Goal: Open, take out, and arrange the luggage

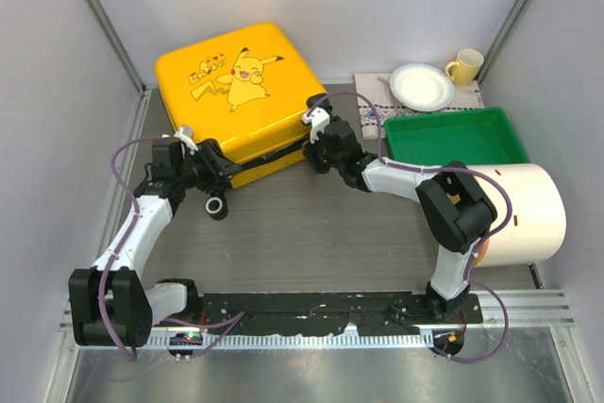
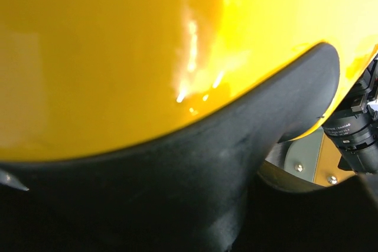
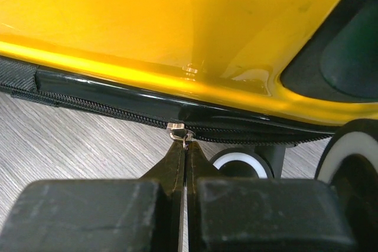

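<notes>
The luggage [image 1: 236,92], a yellow hard-shell case with a cartoon print, lies flat at the back left of the table. My right gripper [image 1: 318,145] is at its front right corner. In the right wrist view the right gripper [image 3: 185,190] is shut on the silver metal zipper pull, which hangs from the metal slider [image 3: 179,129] on the black zipper. Two small wheels [image 3: 241,162] show beside it. My left gripper [image 1: 209,172] is against the case's front left corner. Its wrist view shows mostly yellow shell [image 2: 118,57] and a dark shape [image 2: 195,175], with no fingers to be made out.
A green tray [image 1: 458,137] stands right of the case, with a large cream cylinder [image 1: 524,214] in front of it. A white plate [image 1: 422,87] and a yellow cup [image 1: 464,65] sit on a cloth at the back right. A small black ring-shaped piece [image 1: 218,207] is by the left wrist.
</notes>
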You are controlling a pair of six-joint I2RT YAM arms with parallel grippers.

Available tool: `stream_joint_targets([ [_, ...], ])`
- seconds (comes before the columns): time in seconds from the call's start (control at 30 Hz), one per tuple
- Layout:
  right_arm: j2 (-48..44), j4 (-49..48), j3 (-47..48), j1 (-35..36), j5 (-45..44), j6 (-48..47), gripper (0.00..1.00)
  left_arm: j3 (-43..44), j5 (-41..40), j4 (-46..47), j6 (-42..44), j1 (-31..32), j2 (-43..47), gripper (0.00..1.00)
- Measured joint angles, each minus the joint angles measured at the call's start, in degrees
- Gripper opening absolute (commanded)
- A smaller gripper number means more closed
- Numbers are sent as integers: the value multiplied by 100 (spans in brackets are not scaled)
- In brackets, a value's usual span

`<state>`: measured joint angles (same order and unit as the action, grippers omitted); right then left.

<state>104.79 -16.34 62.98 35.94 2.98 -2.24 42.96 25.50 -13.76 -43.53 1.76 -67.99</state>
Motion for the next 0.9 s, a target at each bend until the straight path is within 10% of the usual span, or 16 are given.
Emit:
stream_joint_targets([
  [0.9,654,162,863,1147,-151,625,1,181,-313,-286,170,52,-101,0],
])
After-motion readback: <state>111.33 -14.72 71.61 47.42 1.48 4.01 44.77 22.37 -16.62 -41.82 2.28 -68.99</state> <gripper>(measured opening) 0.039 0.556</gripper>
